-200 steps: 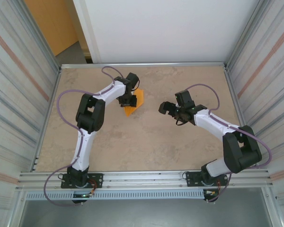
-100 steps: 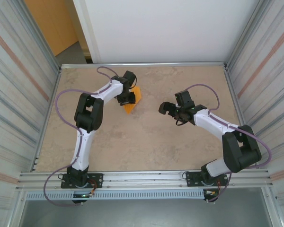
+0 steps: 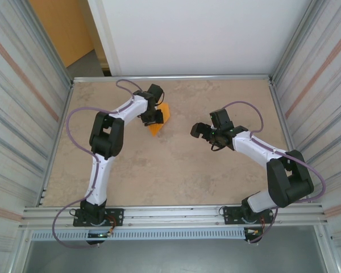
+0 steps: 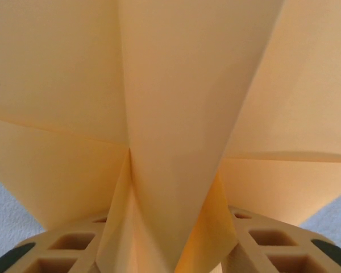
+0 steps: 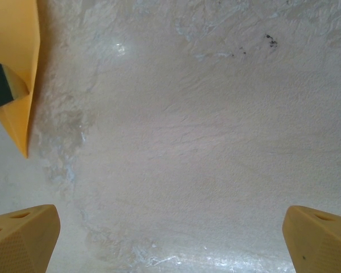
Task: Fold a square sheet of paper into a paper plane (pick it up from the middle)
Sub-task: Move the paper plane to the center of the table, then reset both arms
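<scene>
Between the fingers of the left gripper point(image 4: 169, 250), a creased bright-orange paper sheet point(image 4: 176, 114) sits; the right gripper point(image 5: 170, 236) is spread wide.

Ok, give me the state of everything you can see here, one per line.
left hand: fingers on either side of the paper plane; can't tell whether it is pinching.
paper plane: folded to a point, flaps spread, centre fold between those fingers.
right hand: open, nothing between its fingers.
</scene>
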You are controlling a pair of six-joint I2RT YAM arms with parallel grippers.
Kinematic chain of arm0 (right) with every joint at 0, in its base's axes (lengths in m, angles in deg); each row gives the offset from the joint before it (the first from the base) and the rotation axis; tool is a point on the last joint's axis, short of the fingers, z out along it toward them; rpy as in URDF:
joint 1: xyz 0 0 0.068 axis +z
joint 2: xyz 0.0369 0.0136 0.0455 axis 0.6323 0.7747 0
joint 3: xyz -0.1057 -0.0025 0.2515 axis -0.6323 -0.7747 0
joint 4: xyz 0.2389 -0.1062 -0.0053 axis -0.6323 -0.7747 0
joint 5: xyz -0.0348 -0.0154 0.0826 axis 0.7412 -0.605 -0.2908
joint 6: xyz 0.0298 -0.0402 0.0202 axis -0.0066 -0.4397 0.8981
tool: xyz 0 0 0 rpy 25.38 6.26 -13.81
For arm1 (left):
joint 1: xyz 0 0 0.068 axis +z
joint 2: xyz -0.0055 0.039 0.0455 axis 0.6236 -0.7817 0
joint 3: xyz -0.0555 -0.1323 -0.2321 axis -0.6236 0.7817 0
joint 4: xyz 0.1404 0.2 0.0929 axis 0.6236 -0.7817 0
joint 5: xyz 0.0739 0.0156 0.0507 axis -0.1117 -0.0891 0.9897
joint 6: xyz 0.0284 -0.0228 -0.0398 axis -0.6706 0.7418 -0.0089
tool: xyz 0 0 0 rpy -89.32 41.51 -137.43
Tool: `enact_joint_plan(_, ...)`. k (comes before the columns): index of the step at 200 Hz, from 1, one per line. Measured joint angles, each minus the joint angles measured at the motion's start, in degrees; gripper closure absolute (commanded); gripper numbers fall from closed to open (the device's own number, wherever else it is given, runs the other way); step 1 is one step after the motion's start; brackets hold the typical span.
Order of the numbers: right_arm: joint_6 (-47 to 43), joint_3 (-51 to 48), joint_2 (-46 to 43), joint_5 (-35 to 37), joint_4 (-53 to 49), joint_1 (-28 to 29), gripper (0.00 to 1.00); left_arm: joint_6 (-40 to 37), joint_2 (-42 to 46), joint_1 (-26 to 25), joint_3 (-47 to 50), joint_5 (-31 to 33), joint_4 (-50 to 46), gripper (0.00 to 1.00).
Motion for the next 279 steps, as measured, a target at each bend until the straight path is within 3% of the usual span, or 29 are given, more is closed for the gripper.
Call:
enact_joint_plan(60,-2.2,3.7,-4.3,6.0,-5.7,-0.7,0.01,0.4,14.9,0.4,5.0,-1.1,1.0,0.37)
enact_joint_plan(88,-6.5,5.6,-9.0,11.3,-8.0,-2.6,0.01,0.1,25.9,2.3,12.2,-1.0,5.1,0.23)
enact_joint_plan(119,-10.7,5.7,-14.7,18.2,-8.6,-6.3,0.01,-2.0,39.6,5.3,27.7,1.8,13.9,0.02)
enact_joint_plan(191,-16.9,-9.7,-26.1,27.9,0.7,-20.3,0.01,-6.8,59.1,13.4,60.3,14.4,30.2,0.01)
enact_joint_plan(215,-19.2,-15.5,-26.0,30.3,5.1,-23.5,0.01,-8.9,63.3,16.3,67.4,18.3,34.9,0.01)
enact_joint_plan(244,-22.6,-21.4,-24.8,30.5,12.2,-24.4,0.01,-13.2,66.6,16.5,74.9,22.9,42.8,0.01)
enact_joint_plan(279,-25.2,-26.1,-21.5,26.6,22.9,-26.0,0.01,-17.6,65.5,18.4,78.2,22.8,51.0,0.01)
